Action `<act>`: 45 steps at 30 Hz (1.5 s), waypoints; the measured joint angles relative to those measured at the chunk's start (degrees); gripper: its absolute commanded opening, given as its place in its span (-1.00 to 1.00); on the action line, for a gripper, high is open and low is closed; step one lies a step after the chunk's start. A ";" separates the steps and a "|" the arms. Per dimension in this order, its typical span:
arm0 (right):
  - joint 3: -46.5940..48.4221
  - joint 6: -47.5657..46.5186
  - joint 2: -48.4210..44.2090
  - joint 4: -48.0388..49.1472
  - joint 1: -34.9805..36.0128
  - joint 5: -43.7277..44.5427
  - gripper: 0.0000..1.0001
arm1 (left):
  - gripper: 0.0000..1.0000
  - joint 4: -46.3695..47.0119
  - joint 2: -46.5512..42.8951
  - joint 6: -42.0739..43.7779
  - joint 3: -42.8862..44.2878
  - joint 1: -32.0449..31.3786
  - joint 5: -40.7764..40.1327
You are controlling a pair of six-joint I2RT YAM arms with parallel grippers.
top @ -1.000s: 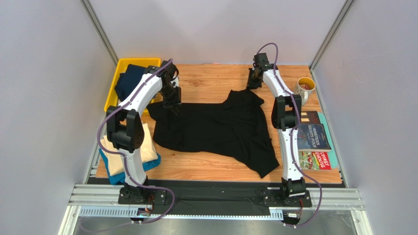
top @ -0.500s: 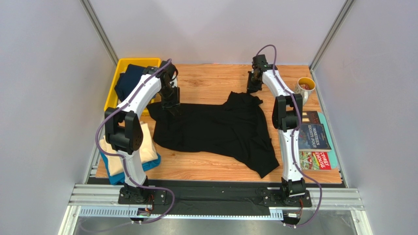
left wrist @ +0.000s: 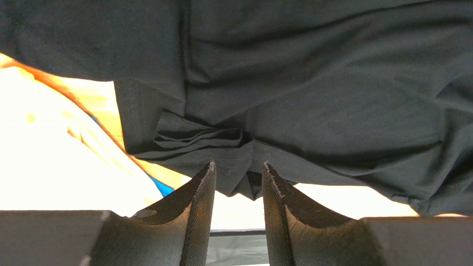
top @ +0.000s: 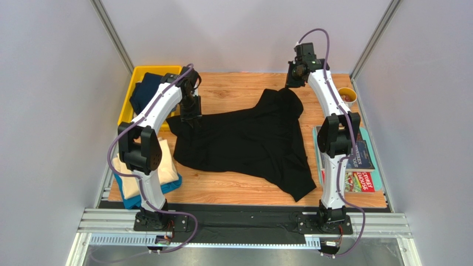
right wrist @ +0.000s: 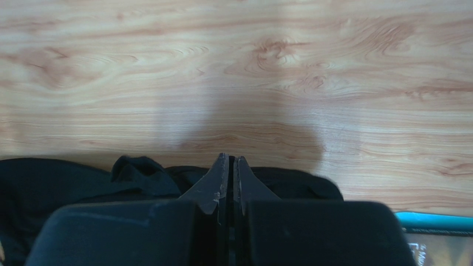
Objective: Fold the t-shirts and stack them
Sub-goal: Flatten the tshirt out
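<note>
Black shirt (top: 244,141): spread open across the middle of the desk (top: 238,88). One corner trails toward the near edge, and the far right part is drawn up in a peak. Right claw (top: 292,83): at that peak, close to the far edge and right of centre. On my wrist feed its fingers (right wrist: 217,180) are pressed together to a hairline slit with black cloth right at them, so I read it as pinching the shirt. Left claw (top: 189,113): over the shirt's far left corner. Its fingers (left wrist: 201,191) sit a little apart with a bunched fold of hem below the empty tips, and gathers fan out from there. Navy shirt (top: 143,94): crumpled in the bin (top: 155,68) at the far left corner. Cream shirt (top: 126,185): folded at the near left corner, lying on the teal shirt (top: 127,201), whose edge shows beneath it. The left arm crosses above both. Magazines (top: 363,182): flat along the right edge, near half. Mug (top: 348,94): at the right edge toward the far corner, partly behind the right arm.
</note>
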 measured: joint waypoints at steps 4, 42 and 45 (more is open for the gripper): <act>0.00 0.02 -5.05 -0.09 -0.11 -0.07 -1.00 | -0.11 0.33 -0.07 -1.22 0.00 0.00 -2.32; -6.75 0.48 6.93 -3.80 0.09 -1.49 0.12 | -0.15 6.14 1.75 -4.42 2.45 0.00 1.55; -8.00 -0.24 4.39 -2.10 0.09 2.14 0.12 | -0.15 6.47 1.73 -4.39 2.12 0.00 1.90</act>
